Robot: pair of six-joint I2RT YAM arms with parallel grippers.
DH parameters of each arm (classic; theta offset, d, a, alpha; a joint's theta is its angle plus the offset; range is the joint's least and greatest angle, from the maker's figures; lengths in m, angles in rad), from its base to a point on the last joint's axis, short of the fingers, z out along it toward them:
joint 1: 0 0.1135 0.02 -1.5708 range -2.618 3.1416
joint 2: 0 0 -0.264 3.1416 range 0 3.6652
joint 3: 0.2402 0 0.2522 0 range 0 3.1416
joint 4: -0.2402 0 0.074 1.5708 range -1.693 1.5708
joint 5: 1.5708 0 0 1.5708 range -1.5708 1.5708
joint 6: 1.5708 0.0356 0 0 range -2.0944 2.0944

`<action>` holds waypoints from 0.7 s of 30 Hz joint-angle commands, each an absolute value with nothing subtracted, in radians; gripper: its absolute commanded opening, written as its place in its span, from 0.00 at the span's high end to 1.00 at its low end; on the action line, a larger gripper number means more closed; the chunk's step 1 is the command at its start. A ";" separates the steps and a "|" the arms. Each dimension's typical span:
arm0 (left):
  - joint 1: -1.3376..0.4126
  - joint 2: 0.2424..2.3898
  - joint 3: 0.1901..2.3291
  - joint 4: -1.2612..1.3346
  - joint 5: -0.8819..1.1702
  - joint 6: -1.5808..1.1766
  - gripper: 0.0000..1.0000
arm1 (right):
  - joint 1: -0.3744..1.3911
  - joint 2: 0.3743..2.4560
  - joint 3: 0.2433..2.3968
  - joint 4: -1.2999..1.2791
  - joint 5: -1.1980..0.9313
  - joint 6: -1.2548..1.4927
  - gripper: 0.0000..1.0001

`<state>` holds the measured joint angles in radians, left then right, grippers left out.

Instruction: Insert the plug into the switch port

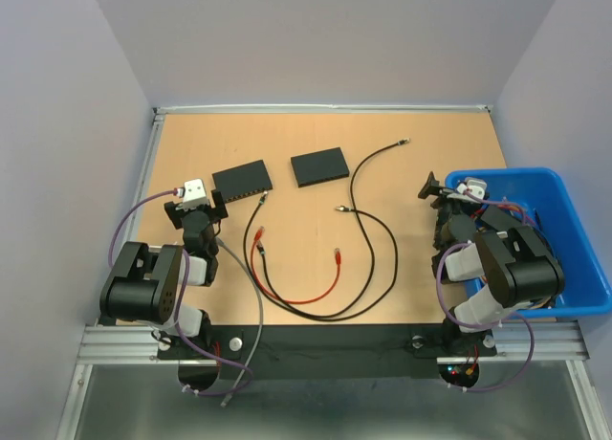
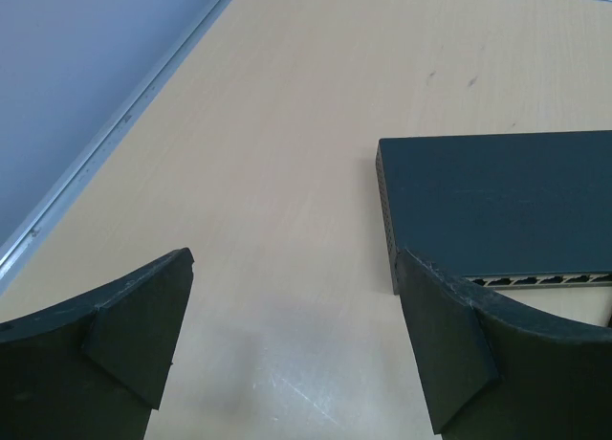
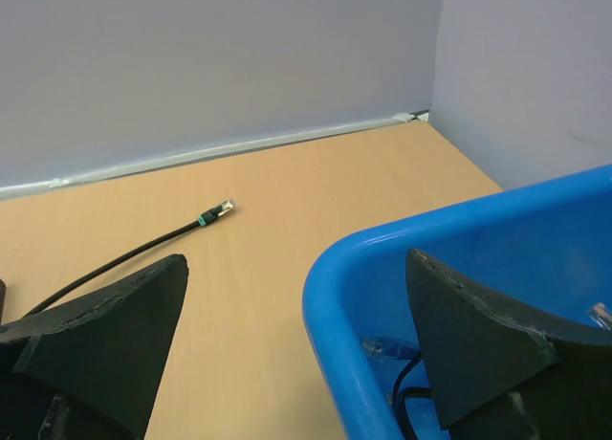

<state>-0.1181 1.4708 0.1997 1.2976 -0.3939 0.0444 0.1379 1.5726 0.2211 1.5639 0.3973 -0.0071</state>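
Two black switches lie at the back of the table, the left switch (image 1: 242, 181) and the right switch (image 1: 319, 166). The left switch (image 2: 497, 201) shows in the left wrist view, with its row of ports (image 2: 535, 280) beside my right finger. A black cable's plug (image 1: 262, 199) lies just in front of it. A red cable (image 1: 301, 297) and a long black cable (image 1: 378, 249) lie mid-table. The long black cable's far plug (image 3: 220, 209) shows in the right wrist view. My left gripper (image 1: 198, 210) (image 2: 296, 297) is open and empty. My right gripper (image 1: 445, 193) (image 3: 292, 268) is open and empty, straddling the bin's rim.
A blue bin (image 1: 564, 268) (image 3: 335, 297) stands at the right edge with cables inside, among them a blue plug (image 3: 382, 347). Grey walls close the table on three sides. A metal rail (image 2: 115, 124) runs along the left edge.
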 commanded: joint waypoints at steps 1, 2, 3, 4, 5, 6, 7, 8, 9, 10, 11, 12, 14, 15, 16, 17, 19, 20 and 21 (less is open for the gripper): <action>-0.123 1.465 0.224 1.601 -0.410 0.060 0.01 | 0.140 1.631 0.172 1.479 0.417 0.051 0.00; -0.123 1.465 0.224 1.600 -0.408 0.060 0.01 | 0.141 1.631 0.173 1.479 0.417 0.051 0.00; -0.123 1.466 0.222 1.600 -0.410 0.058 0.01 | 0.141 1.631 0.173 1.479 0.417 0.051 0.00; -0.123 1.465 0.222 1.600 -0.408 0.060 0.01 | 0.141 1.631 0.173 1.479 0.417 0.051 0.00; -0.121 1.465 0.222 1.600 -0.410 0.060 0.01 | 0.141 1.631 0.173 1.479 0.417 0.051 0.00; -0.123 1.465 0.222 1.600 -0.410 0.060 0.01 | 0.141 1.631 0.173 1.479 0.419 0.052 0.00; -0.123 1.465 0.222 1.600 -0.410 0.058 0.01 | 0.141 1.631 0.173 1.479 0.417 0.052 0.00; -0.123 1.465 0.222 1.600 -0.410 0.058 0.01 | 0.141 1.631 0.173 1.479 0.420 0.052 0.00; -0.123 1.466 0.222 1.600 -0.410 0.060 0.01 | 0.141 1.631 0.173 1.479 0.419 0.052 0.00; -0.123 1.466 0.222 1.600 -0.410 0.060 0.01 | 0.141 1.631 0.173 1.479 0.419 0.052 0.00; -0.123 1.466 0.222 1.601 -0.408 0.060 0.01 | 0.141 1.629 0.173 1.479 0.417 0.052 0.00; -0.123 1.465 0.222 1.600 -0.410 0.058 0.01 | 0.141 1.632 0.173 1.479 0.419 0.052 0.00; -0.123 1.465 0.222 1.600 -0.410 0.058 0.01 | 0.141 1.632 0.179 1.479 0.422 0.051 0.00; -0.123 1.466 0.222 1.600 -0.410 0.060 0.01 | 0.141 1.635 0.179 1.479 0.426 0.049 0.00; -0.123 1.466 0.222 1.600 -0.410 0.058 0.01 | 0.141 1.629 0.175 1.479 0.426 0.052 0.00; -0.123 1.466 0.224 1.600 -0.410 0.058 0.01 | 0.141 1.625 0.167 1.480 0.425 0.052 0.00; -0.123 1.465 0.224 1.600 -0.410 0.060 0.01 | 0.141 1.617 0.161 1.489 0.420 0.048 0.00; -0.123 1.466 0.222 1.600 -0.410 0.060 0.01 | 0.141 1.612 0.160 1.491 0.419 0.048 0.00; -0.123 1.465 0.222 1.600 -0.410 0.058 0.01 | 0.141 1.605 0.147 1.494 0.417 0.049 0.00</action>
<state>-0.1181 1.4708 0.1997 1.2976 -0.3935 0.0444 0.1375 1.5711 0.2207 1.5639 0.4007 -0.0071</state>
